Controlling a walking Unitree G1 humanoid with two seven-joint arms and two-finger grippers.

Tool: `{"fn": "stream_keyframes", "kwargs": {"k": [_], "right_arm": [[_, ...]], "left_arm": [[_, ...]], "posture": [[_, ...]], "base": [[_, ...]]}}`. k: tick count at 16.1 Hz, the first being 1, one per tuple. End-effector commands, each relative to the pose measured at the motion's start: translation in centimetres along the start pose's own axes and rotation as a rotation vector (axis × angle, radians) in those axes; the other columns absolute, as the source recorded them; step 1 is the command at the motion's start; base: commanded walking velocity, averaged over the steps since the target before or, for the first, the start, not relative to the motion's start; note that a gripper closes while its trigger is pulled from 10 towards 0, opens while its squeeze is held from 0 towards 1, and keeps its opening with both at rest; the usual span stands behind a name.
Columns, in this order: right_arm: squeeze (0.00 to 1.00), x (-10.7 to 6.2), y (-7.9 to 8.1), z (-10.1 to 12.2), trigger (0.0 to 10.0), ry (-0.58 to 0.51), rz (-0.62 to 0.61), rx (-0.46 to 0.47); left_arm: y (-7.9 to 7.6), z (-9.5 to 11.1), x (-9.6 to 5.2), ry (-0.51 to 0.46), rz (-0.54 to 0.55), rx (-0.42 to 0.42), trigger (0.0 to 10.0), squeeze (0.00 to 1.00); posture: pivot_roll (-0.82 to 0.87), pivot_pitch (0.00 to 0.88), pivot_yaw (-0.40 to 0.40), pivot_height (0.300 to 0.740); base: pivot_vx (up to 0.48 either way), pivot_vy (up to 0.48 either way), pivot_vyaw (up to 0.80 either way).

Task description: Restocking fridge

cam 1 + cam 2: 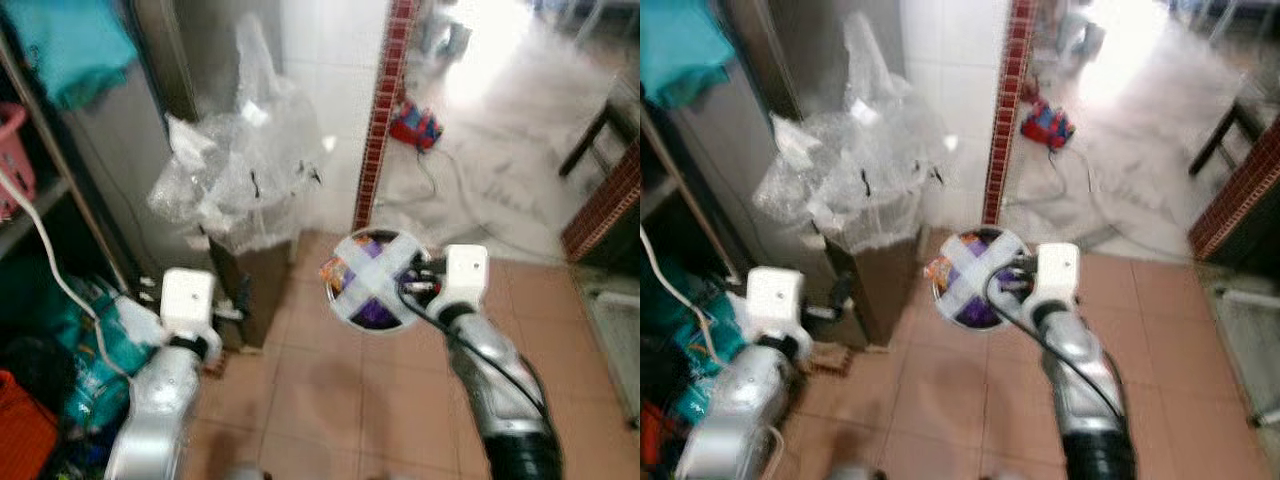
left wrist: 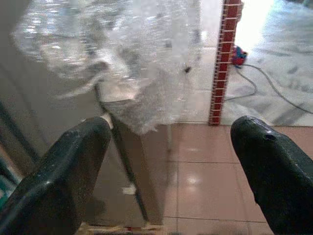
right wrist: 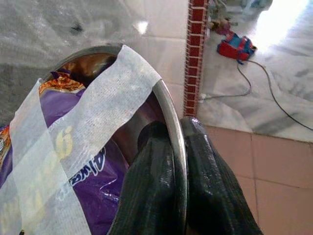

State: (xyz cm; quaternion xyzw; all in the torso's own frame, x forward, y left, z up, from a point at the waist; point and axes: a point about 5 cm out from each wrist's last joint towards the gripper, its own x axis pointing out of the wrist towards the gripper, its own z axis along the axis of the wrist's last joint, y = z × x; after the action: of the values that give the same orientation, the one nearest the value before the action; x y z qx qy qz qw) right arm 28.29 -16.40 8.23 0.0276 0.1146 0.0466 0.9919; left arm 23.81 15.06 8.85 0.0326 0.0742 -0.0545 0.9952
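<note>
1 bowl, 2 claws

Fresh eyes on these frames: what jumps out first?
The right gripper pinches the rim of a metal bowl, held out over the tiled floor, with white tape crossed over purple snack packets inside. Left of it, a heap of clear plastic wrap tops a brown box. The left gripper hangs open before that box.

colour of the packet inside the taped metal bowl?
Purple packet, orange at its top edge; clearest in right wrist view.
</note>
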Motion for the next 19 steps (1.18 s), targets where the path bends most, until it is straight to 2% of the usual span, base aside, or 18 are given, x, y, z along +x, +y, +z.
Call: {"fn": "stream_keyframes", "kwargs": {"k": [1,7,12,16,19], "right_arm": [[0.0,0.2,0.1,0.9,10.0,-0.041,-0.004,0.002],[0.0,0.1,0.0,0.9,10.0,-0.038,-0.003,-0.005],[0.0,0.3,0.0,1.1,10.0,-0.044,0.003,-0.014],[0.0,0.3,0.0,1.2,10.0,-0.049,0.011,-0.021],[0.0,0.3,0.5,1.6,10.0,-0.077,0.071,-0.022]], "left_arm": [[0.0,0.4,0.2,-0.013,0.003,0.017,10.0,0.0],[0.0,0.2,0.2,-0.008,0.016,-0.007,10.0,0.0],[0.1,0.8,0.3,-0.058,0.019,0.027,10.0,0.0],[0.3,1.2,0.4,-0.091,0.02,0.012,10.0,0.0],[0.3,1.2,0.4,-0.093,0.033,0.014,10.0,0.0]], "posture": [[0.04,0.0,0.0,0.74],[0.04,0.0,-0.009,0.74],[0.04,0.0,-0.013,0.74],[0.04,0.0,-0.015,0.74],[0.04,0.0,-0.015,0.74]], "base": [[0.0,0.0,0.0],[0.0,0.346,0.0],[0.0,0.0,0.0],[0.406,0.0,0.0],[0.358,0.0,0.0]]}}
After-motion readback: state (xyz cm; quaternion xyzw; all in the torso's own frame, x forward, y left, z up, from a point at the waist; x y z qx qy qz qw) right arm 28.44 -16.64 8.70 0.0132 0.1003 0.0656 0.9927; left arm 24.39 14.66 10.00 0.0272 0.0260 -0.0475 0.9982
